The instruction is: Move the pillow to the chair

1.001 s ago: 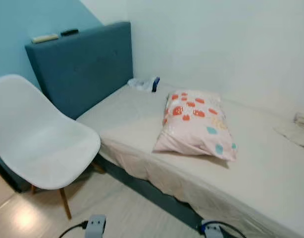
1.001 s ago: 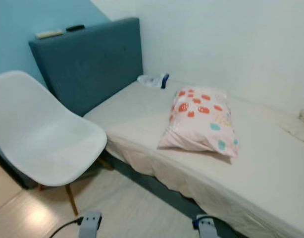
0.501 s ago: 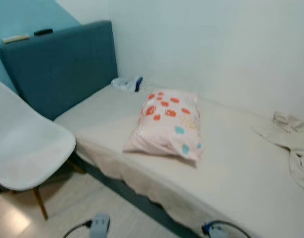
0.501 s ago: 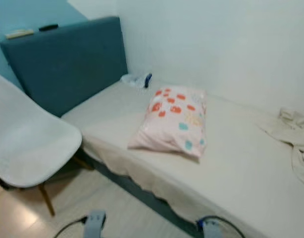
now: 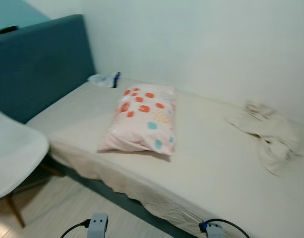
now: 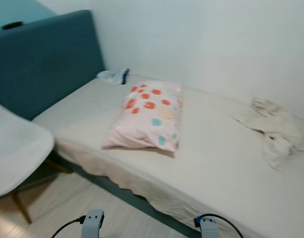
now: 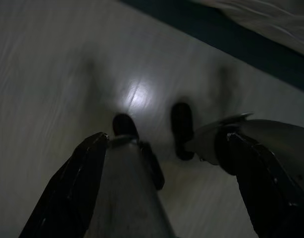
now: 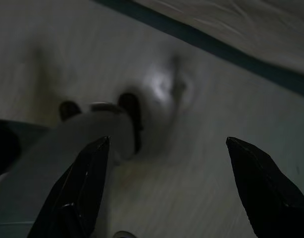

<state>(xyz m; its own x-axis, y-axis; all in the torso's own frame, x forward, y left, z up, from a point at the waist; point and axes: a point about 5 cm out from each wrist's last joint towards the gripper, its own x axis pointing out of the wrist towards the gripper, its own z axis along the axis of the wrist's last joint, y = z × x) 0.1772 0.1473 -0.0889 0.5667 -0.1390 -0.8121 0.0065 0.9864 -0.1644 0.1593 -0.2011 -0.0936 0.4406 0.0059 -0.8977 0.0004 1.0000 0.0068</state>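
Note:
A pink pillow point(image 5: 141, 120) with red and teal spots lies flat on the beige bed point(image 5: 206, 163), near its front edge. The white plastic chair point(image 5: 11, 158) stands on the floor at the far left, beside the bed. Both arms hang low at my sides. My left gripper point(image 7: 167, 193) points down at the pale floor, fingers spread apart with nothing between them. My right gripper point(image 8: 167, 193) also hangs open over the floor, near the bed's dark base.
A teal headboard point(image 5: 38, 69) rises at the back left. A crumpled white bag point(image 5: 103, 79) lies at the bed's head, and a rumpled beige cloth point(image 5: 266, 136) lies on the right. A white wall runs behind the bed. The robot's legs and feet point(image 7: 181, 129) stand on the floor.
The camera has swung to the right: pillow, chair and headboard slid left in the picture, and the beige cloth came fully into sight. The things themselves have not moved.

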